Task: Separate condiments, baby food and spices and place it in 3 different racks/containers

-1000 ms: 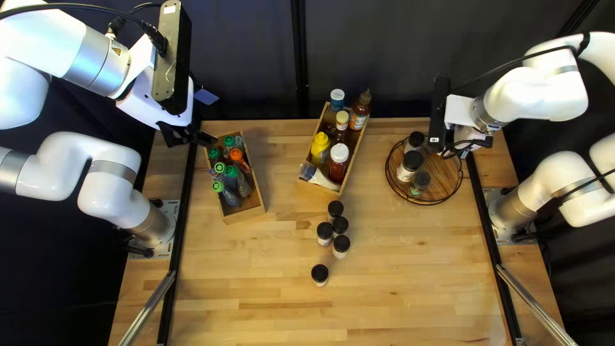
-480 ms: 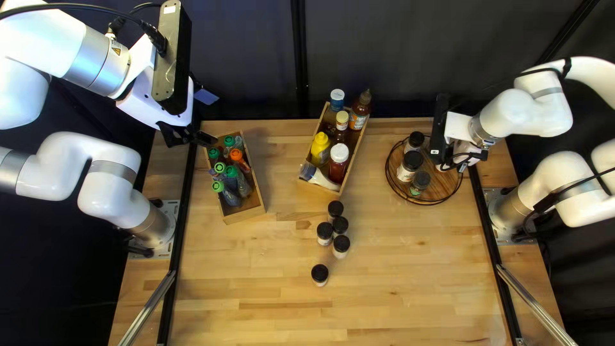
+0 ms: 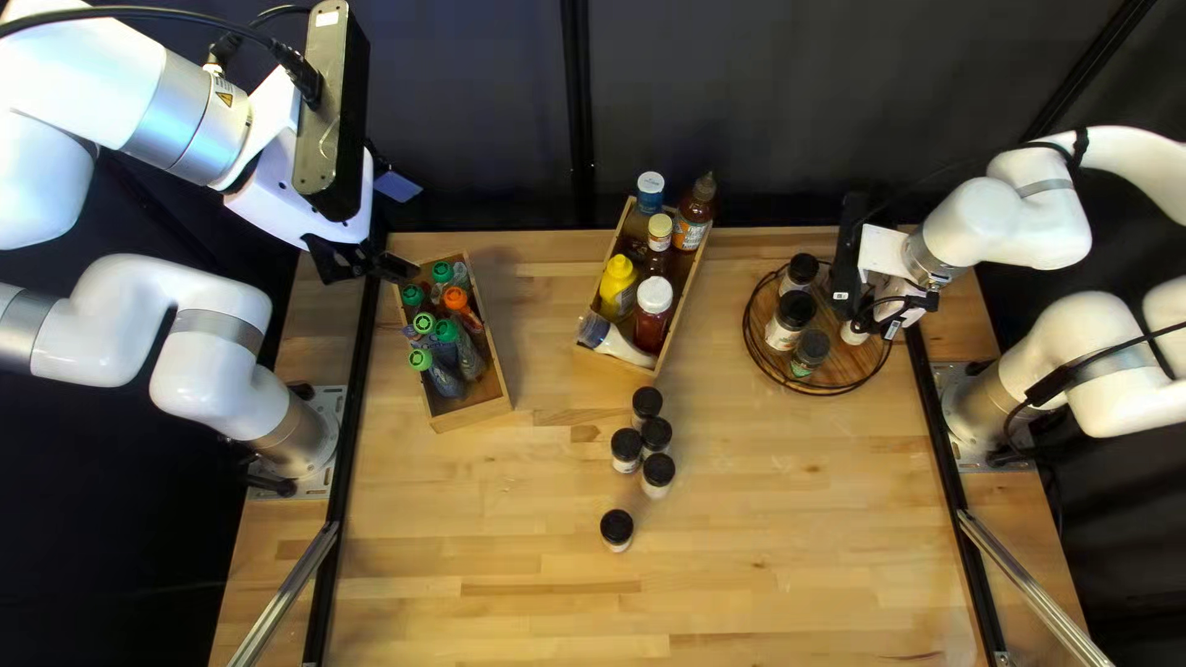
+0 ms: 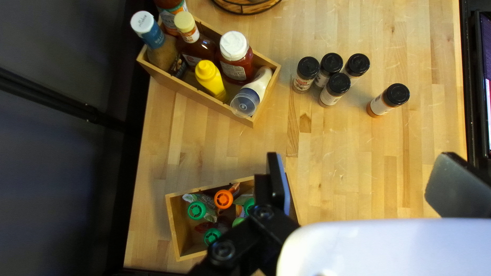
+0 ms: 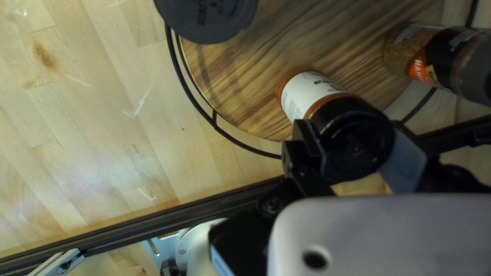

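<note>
"What has the right gripper (image 3: 872,324) got?"

"A spice jar (image 5: 312,97): its fingers close on both sides of the black cap. The jar is at the right side of the round rack (image 3: 850,368). I can't tell whether its base touches the wood."

"And the left gripper (image 3: 368,263)?"

"Wide open, near the bench's far left corner, beside the wooden box of baby food pouches (image 3: 445,334)."

"Condiments?"

"Bottles (image 3: 652,315) in the wooden box (image 3: 598,351) by the bench's far edge."

"Other spices?"

"Three jars (image 3: 791,319) on the rack; four (image 3: 626,452) clustered mid-bench, and one (image 3: 617,531) apart, closer to the near edge."
</note>
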{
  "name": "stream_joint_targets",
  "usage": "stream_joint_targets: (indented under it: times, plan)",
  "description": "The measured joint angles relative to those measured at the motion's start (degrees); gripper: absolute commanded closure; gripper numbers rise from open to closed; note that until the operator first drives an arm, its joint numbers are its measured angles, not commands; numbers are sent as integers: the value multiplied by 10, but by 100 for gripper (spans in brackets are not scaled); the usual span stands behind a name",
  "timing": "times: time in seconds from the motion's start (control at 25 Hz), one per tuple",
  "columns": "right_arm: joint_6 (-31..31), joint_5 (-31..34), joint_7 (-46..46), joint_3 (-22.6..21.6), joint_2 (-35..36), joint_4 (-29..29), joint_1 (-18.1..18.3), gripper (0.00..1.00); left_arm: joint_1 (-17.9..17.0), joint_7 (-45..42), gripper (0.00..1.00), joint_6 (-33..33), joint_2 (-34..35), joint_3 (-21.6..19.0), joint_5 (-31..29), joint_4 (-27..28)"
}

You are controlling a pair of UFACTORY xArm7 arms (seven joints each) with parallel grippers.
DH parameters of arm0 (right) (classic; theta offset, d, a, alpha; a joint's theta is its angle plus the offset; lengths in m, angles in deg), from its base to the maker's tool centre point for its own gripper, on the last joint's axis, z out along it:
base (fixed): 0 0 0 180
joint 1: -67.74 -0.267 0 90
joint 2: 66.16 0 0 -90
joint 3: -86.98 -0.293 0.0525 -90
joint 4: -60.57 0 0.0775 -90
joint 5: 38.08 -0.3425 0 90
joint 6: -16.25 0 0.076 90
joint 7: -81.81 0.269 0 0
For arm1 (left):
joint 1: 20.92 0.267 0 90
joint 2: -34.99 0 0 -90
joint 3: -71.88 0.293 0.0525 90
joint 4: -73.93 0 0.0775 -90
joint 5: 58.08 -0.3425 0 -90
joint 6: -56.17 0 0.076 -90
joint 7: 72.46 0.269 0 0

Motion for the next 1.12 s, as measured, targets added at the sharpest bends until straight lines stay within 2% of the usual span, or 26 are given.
stream_joint_targets:
  times: [0.04,0.08,0.2,0.36,0.56,0.68,0.88,1.12]
  plan:
    - [2,0,-1,3,1,0,0,13,0,0,0,0,0,0,0,0]
    - [3,1,-3,5,1,0,0,0,0,0,0,0,0,0,0,0]
    - [2,-5,-5,3,-2,3,-5,0,0,0,0,0,0,0,0,0]
    - [-10,-26,0,-24,-10,17,-26,0,0,0,0,0,0,0,0,0]
    - [-17,-56,17,-74,-6,42,-69,0,0,0,0,0,0,0,0,0]
    - [-6,-71,38,-118,16,63,-111,0,0,0,0,0,0,0,0,0]
    - [43,-80,60,-169,95,109,-184,0,0,0,0,0,0,0,0,0]
    - [143,-89,46,-186,277,207,-276,0,0,0,0,0,0,0,0,0]
